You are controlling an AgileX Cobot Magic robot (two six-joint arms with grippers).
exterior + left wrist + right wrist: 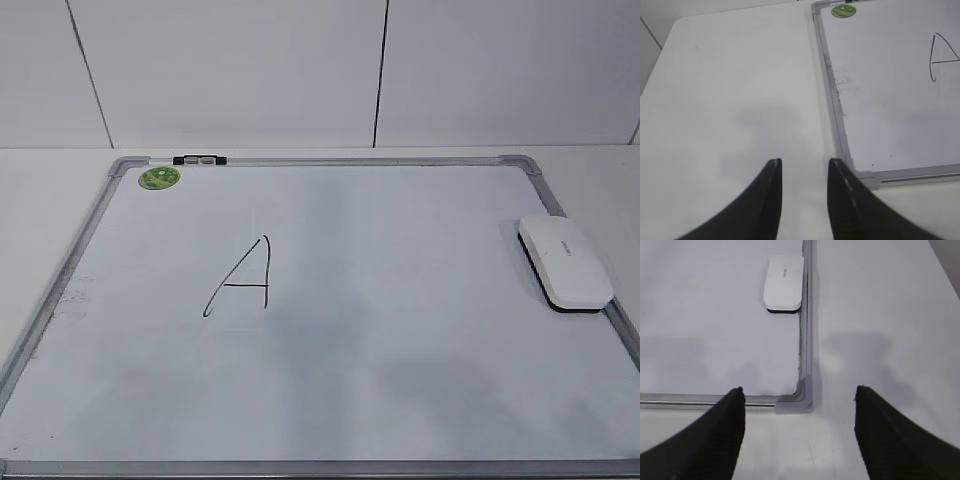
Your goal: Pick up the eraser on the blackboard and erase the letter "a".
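Whiteboard, eraser at right edge

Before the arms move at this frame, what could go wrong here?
1. The eraser lies tight against the whiteboard's right frame, so a finger of the right gripper coming down on that side might hit the rail.
2. The only letter visible is a capital A, not a small "a", so the wipe target is uncertain.
3. The green magnet could be mistaken for the pick target.

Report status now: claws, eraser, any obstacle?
Both claws open, empty: left claw, right claw. Eraser untouched at whiteboard right edge. Nothing blocking it.
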